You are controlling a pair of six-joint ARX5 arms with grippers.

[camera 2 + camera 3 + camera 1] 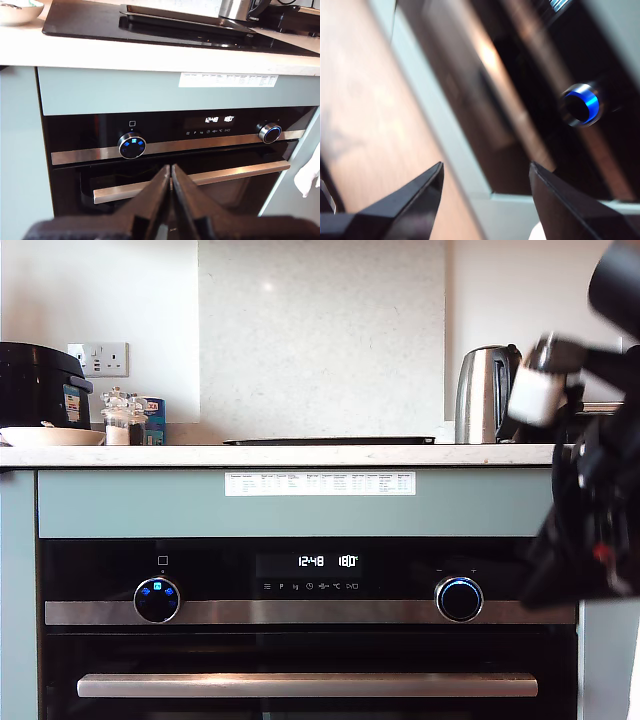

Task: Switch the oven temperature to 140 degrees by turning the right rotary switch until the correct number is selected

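Note:
The black glass-fronted oven sits under the worktop, and its display reads 12:48 and 180°. The right rotary switch glows with a plain blue ring at the exterior view's right. The other knob shows bright blue icons. My first gripper is shut on nothing, well back from the oven front, with the icon knob beyond its tips. My second gripper is open and empty; the right rotary switch lies ahead of it, off to one side and apart. A blurred black arm fills the exterior view's right edge.
The long steel bar handle runs below the knobs. On the worktop stand a steel kettle, a flat dark tray, small jars, a bowl and a black cooker.

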